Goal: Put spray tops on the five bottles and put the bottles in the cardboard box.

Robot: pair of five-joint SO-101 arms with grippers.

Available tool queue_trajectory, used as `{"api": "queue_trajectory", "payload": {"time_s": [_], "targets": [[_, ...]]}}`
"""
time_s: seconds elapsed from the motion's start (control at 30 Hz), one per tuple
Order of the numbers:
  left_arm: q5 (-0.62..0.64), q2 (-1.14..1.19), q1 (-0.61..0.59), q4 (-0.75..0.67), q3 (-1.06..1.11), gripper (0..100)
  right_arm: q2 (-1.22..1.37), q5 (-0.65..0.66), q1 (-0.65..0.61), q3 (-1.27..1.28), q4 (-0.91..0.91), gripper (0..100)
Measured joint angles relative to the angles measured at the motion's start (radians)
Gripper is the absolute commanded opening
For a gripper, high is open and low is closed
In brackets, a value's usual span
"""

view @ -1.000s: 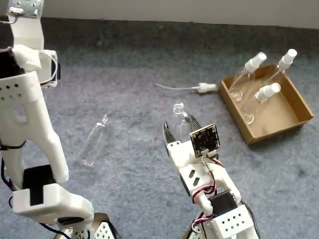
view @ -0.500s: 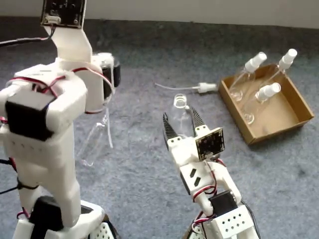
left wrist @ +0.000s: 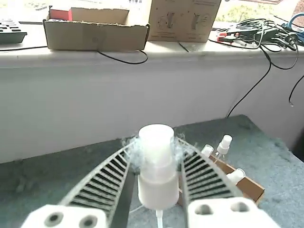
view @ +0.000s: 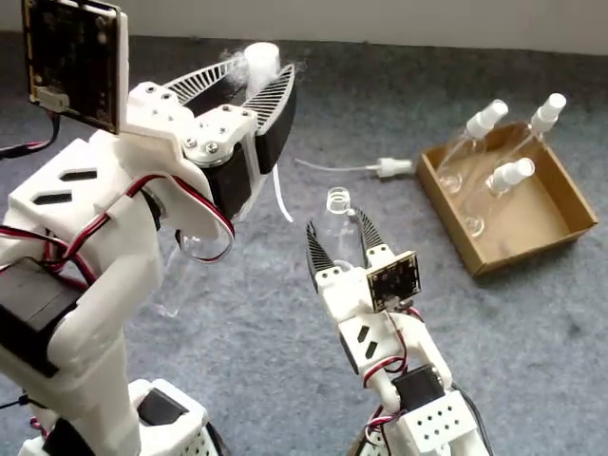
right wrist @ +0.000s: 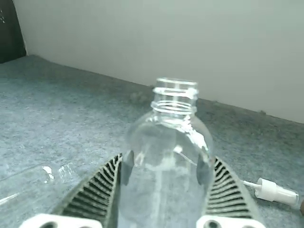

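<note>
1. Gripping a white spray top [view: 261, 57], the left gripper [view: 255, 74] is raised in the upper left of the high view. Its jaws are closed partway and pinch the cap from both sides. A thin dip tube [view: 282, 198] hangs below it.
2. From the left wrist view, that spray top [left wrist: 156, 166] stands upright between the ribbed fingers [left wrist: 107, 180], with wisps of white fluff clinging around the cap.
3. At the centre of the high view, the right gripper [view: 338, 236] has its jaws set narrowly apart around a clear bottle [view: 340, 204]. The bottle stands upright with its mouth open and no top on it.
4. In the right wrist view, the clear bottle [right wrist: 165, 156] has a finger touching each side of its body, and its threaded neck rises past the fingertips.
5. The cardboard box [view: 546, 214] lies at the right of the high view on the grey carpet [view: 532, 332]. Inside it lie 3 capped bottles [view: 501, 180], their white tops towards the upper edge of the frame.
6. A loose spray top [view: 394, 168] lies on the carpet just left of the box, in the upper centre, with its tube pointing left.
7. A lying bottle [view: 176, 285] without a top rests on the carpet at left centre, partly hidden behind the left arm.
</note>
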Motion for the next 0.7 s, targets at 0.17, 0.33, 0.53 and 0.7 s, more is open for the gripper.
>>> {"api": "queue_trajectory", "payload": {"time_s": [0.17,0.33,0.53,0.7], "targets": [[0.000,0.000,0.023,-0.031,0.000,0,0.000,0.000,-0.035,0.000,0.000,13.8],[0.000,-0.021,0.080,-0.038,0.041,0,0.000,0.000,-0.086,0.000,0.000,13.8],[0.000,-0.203,0.149,-0.061,0.184,0,0.000,0.000,-0.086,0.000,0.000,13.8],[0.000,-0.345,0.147,-0.170,0.407,0,0.000,0.000,-0.086,0.000,0.000,13.8]]}}
